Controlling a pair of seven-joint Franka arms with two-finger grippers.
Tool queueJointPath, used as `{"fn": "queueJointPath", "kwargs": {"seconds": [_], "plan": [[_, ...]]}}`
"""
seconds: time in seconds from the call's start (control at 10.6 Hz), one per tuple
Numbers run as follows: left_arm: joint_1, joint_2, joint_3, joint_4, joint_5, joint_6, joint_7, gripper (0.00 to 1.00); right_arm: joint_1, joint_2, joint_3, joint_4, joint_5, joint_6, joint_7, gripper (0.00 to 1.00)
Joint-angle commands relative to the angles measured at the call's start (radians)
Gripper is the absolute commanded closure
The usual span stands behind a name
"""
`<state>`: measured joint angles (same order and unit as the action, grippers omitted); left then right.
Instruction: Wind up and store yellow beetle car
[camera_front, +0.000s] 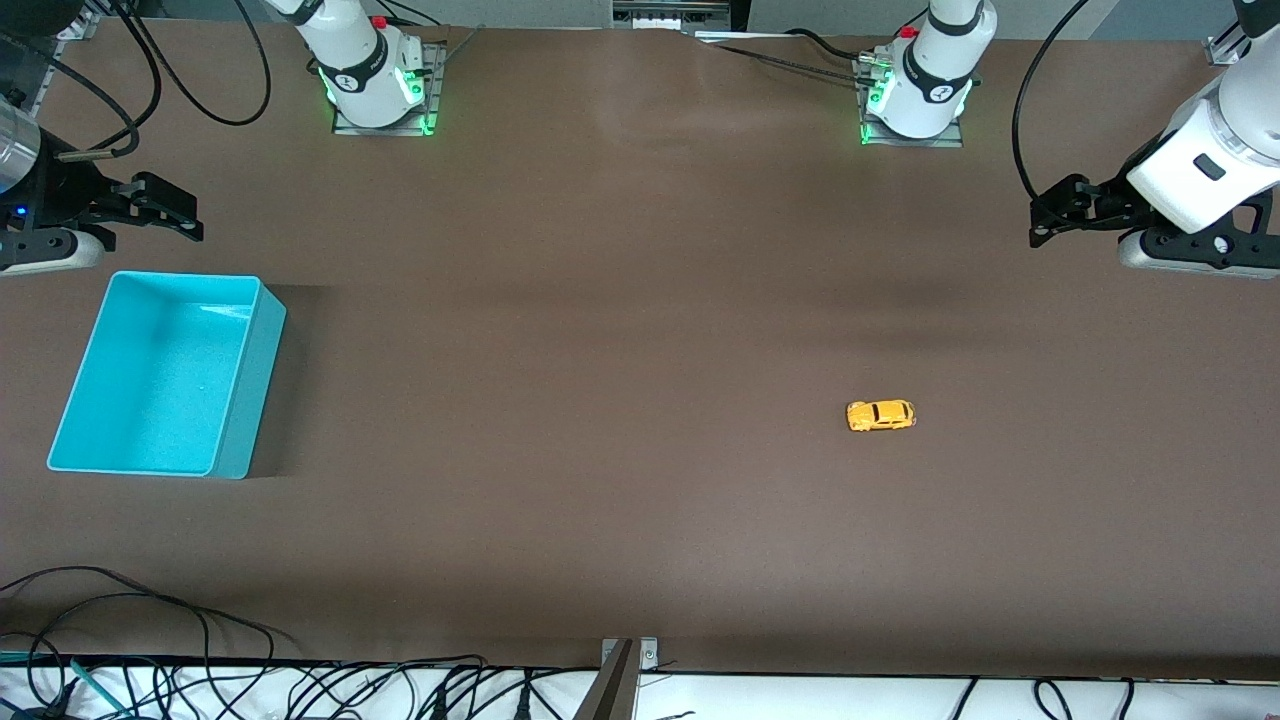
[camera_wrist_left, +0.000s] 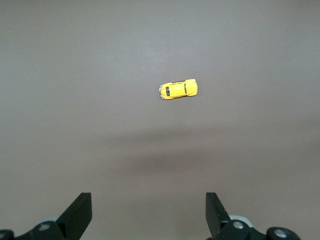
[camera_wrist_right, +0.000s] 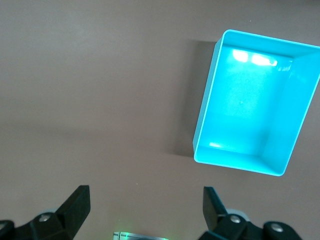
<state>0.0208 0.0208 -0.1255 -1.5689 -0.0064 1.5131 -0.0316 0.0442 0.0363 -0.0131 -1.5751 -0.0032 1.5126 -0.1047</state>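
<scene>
Turquoise bin (camera_wrist_right: 252, 120), upright and open-topped, on brown table (camera_wrist_right: 100, 90); right gripper (camera_wrist_right: 146, 202) above table, fingers (camera_wrist_right: 77, 202) spread.

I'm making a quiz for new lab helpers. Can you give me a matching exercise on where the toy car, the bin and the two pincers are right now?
Things:
1. toy car
2. bin
3. left pincer
4. right pincer

Descriptions:
A. open, above the bare tabletop at the left arm's end
B. empty, turquoise
C. open, high above the table at the bin's end
D. on its wheels, toward the left arm's end

Pairs: 1-D, 2-B, 3-A, 4-C
</scene>
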Motion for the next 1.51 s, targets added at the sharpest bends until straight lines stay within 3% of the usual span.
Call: {"fn": "queueJointPath", "kwargs": {"seconds": [0.0,1.42], "plan": [[0.001,0.007,-0.006,0.021,0.02,-0.007,-0.001,0.0,-0.012,0.001,0.005,0.012,0.02,-0.023,-0.015,0.0],[0.001,0.007,-0.006,0.021,0.02,-0.007,-0.002,0.0,-0.012,-0.003,0.007,0.007,0.02,-0.042,-0.018,0.0]]}}
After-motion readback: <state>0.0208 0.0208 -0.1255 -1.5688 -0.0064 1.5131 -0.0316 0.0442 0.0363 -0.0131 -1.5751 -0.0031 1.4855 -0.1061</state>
